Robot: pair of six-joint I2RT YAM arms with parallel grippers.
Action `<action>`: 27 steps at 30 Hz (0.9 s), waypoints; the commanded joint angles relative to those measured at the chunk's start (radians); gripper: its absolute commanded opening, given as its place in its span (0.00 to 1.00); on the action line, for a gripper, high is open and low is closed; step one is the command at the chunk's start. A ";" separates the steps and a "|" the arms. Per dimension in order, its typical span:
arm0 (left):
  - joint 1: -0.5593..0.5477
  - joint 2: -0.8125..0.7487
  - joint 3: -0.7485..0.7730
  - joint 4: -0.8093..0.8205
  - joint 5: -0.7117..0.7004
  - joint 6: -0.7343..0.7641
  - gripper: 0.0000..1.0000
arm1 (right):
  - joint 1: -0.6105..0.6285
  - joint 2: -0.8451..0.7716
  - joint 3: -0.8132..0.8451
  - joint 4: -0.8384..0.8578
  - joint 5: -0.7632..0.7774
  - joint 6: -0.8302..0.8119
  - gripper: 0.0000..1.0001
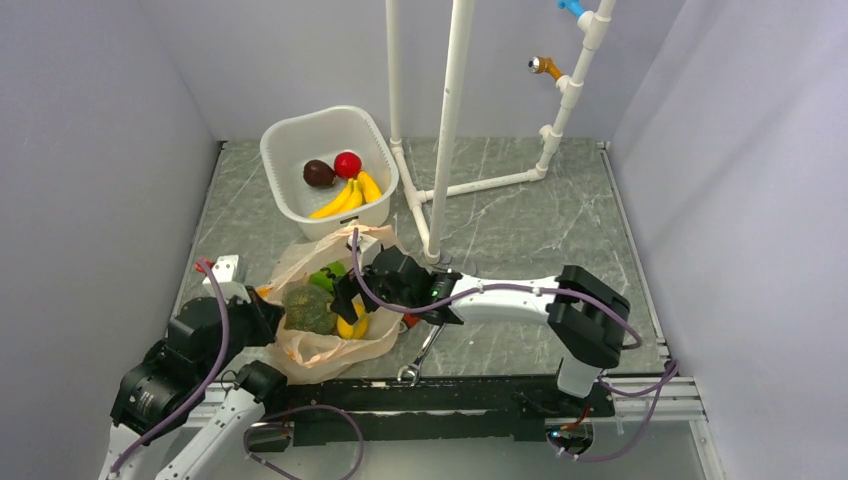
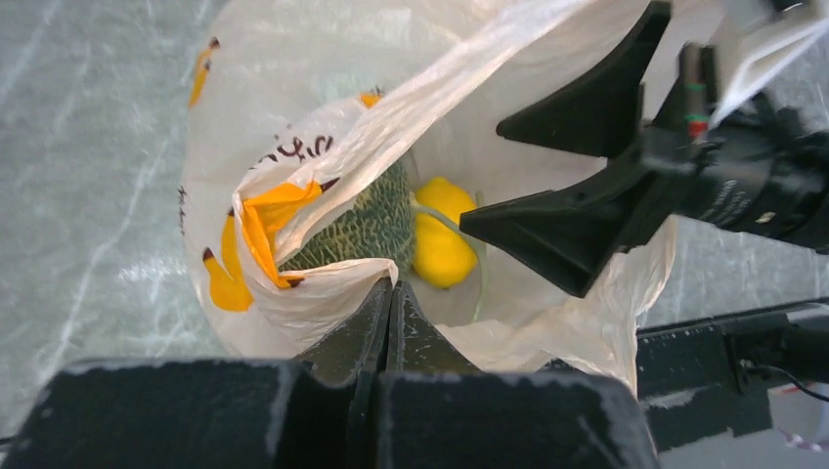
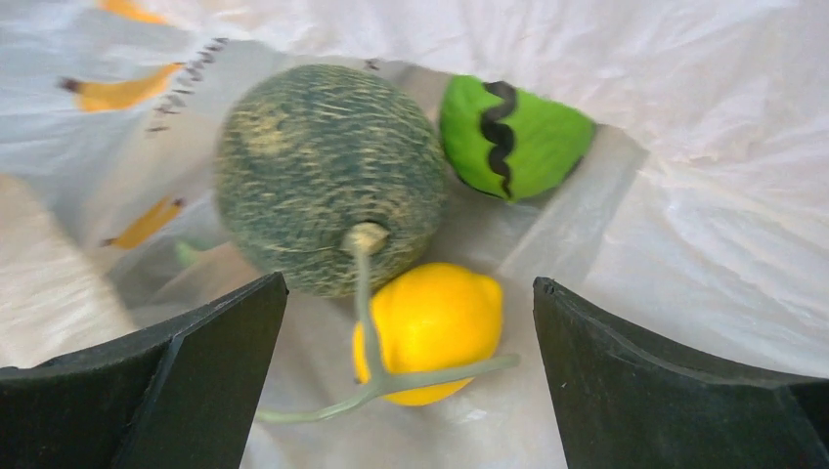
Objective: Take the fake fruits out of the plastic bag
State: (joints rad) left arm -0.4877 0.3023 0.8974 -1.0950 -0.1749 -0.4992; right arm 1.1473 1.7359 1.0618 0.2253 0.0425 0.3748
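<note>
Left pincer (image 2: 391, 308) clamped shut on the plastic bag (image 2: 293, 59) rim; right pincer (image 3: 409, 283) spread wide in the bag mouth
Inside the bag: dull green squash (image 3: 327, 176), yellow ball (image 3: 430, 327) beside it under the right pincer, striped green ball (image 3: 513, 137) behind. Beyond the bag on the counter (image 1: 520, 210), banana bunch (image 1: 352, 195) lies in the white tub (image 1: 285, 150)

plastic bag (image 1: 322, 350): translucent peach-beige, yellow banana print. melon (image 3: 327, 176): dull dark green, pale tan netting. striped ball (image 3: 513, 137): bright green, black zigzag. lemon (image 3: 430, 327): yellow. tub (image 1: 285, 165): white. banana bunch (image 1: 347, 198): yellow. red ball (image 1: 347, 164): shiny. maroon-brown fruit (image 1: 319, 173): dark. surface (image 1: 520, 215): grey-green, pale veining.
</note>
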 commanded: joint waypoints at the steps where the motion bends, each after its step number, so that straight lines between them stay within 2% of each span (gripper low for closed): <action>1: 0.004 0.011 0.009 -0.079 0.097 -0.108 0.03 | 0.010 -0.133 0.017 -0.011 -0.119 -0.039 1.00; 3: 0.003 0.004 0.006 -0.086 0.130 -0.117 0.11 | 0.010 -0.184 0.000 -0.026 -0.147 -0.049 0.99; 5: 0.003 -0.020 0.006 -0.080 0.136 -0.131 0.24 | 0.010 -0.222 -0.025 -0.016 -0.222 -0.039 0.98; 8: 0.003 -0.039 0.027 -0.057 0.154 -0.141 0.40 | 0.015 -0.254 -0.091 0.068 -0.421 -0.017 0.97; 10: 0.004 -0.018 0.059 -0.083 0.156 -0.155 0.55 | 0.016 -0.262 -0.091 0.054 -0.456 -0.004 0.97; 13: 0.003 0.017 0.104 -0.121 0.128 -0.175 0.92 | 0.015 -0.278 -0.034 -0.074 -0.450 0.010 1.00; 14: 0.004 0.033 0.119 -0.140 0.103 -0.188 0.97 | 0.015 -0.276 -0.014 -0.124 -0.468 0.013 1.00; 16: 0.003 0.069 0.139 -0.171 0.051 -0.213 0.98 | 0.015 -0.272 0.017 -0.200 -0.514 0.042 1.00; 18: 0.003 0.110 0.172 -0.197 0.017 -0.220 0.93 | 0.018 -0.293 0.002 -0.184 -0.566 0.119 0.99; 21: 0.003 0.135 0.207 -0.181 0.036 -0.206 0.94 | 0.019 -0.350 -0.058 -0.144 -0.579 0.296 0.99; 24: 0.003 0.106 0.246 -0.139 0.094 -0.201 0.96 | 0.034 -0.439 -0.109 -0.129 -0.509 0.458 1.00; 27: 0.003 0.092 0.345 -0.184 0.070 -0.241 0.96 | 0.038 -0.531 -0.127 -0.199 -0.364 0.565 1.00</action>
State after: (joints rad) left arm -0.4877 0.4232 1.1095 -1.2648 -0.1020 -0.6956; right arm 1.1732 1.3357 0.9478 0.0536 -0.4576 0.7162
